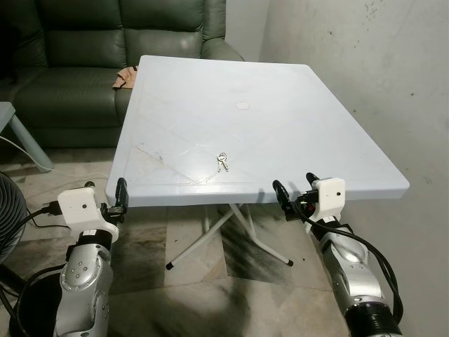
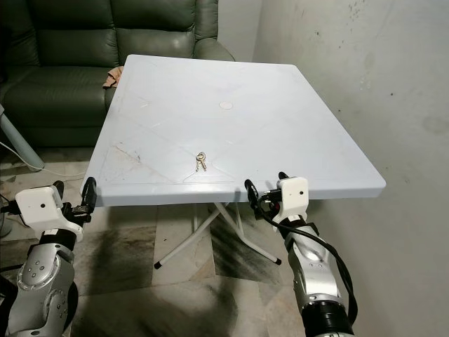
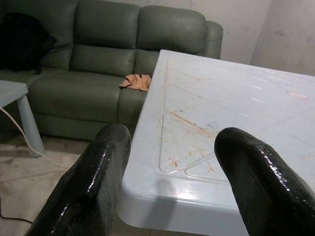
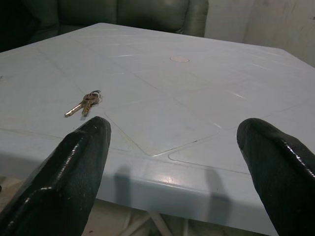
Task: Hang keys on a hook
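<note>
Near the front edge of the white table point(image 1: 295, 98) lie the keys point(image 1: 222, 161) — flat on the top, untouched. The left gripper point(image 1: 121, 194) sits at the table's near left corner, fingers point(image 3: 93, 182) spread apart with the corner between them. The right gripper point(image 1: 295, 196) hangs just before the front edge, right of the keys, its fingers point(image 4: 74, 167) also wide apart. Behind the table stands a green sofa point(image 1: 84, 63) — an orange cloth point(image 3: 135, 81) lies on its seat.
</note>
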Controlling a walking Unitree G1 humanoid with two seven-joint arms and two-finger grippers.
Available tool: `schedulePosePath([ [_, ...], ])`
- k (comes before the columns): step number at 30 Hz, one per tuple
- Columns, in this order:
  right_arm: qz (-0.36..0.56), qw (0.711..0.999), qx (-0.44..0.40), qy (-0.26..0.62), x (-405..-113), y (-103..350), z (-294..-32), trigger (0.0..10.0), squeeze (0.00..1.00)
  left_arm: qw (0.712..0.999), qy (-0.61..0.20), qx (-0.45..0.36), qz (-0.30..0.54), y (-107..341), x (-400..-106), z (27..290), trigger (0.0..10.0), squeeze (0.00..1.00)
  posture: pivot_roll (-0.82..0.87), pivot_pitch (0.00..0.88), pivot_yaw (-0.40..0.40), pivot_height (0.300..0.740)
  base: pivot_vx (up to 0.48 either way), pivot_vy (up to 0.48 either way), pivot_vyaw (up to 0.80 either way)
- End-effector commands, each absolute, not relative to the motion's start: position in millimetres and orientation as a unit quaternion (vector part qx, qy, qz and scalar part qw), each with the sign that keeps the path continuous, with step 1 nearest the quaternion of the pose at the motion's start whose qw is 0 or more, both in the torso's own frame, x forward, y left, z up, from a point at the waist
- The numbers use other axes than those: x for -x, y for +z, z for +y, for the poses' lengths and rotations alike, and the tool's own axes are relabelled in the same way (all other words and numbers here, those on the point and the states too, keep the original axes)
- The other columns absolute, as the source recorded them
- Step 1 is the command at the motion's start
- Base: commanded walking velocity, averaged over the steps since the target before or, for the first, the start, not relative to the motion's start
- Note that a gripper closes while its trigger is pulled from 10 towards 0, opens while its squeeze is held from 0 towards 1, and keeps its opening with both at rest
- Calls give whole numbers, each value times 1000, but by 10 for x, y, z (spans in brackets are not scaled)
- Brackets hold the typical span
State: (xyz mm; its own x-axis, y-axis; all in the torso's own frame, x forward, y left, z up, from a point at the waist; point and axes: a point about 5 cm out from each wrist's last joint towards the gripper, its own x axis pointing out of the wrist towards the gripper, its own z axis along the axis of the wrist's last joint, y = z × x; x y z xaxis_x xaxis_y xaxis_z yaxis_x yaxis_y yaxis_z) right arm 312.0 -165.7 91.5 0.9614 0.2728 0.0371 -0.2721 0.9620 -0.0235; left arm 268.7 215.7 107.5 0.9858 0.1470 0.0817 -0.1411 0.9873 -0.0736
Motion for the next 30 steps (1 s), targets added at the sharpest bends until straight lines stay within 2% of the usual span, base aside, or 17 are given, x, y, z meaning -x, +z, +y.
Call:
schedulePosePath([
  [1,-27,989,18,145,-3130,965,-1651,10000,0,996,71,30,-41,1096,-2703,2143,10000,0,-89,0,-74,740,0,0,0],
  [10,-31,987,17,158,-3132,987,-1628,10000,0,996,67,36,-46,1115,-2715,2132,10000,0,-88,0,-76,740,62,0,0],
  [30,-33,987,29,157,-3145,1001,-1654,10000,0,996,58,36,-50,1139,-2736,2106,10000,0,-88,0,-72,740,380,0,22],
])
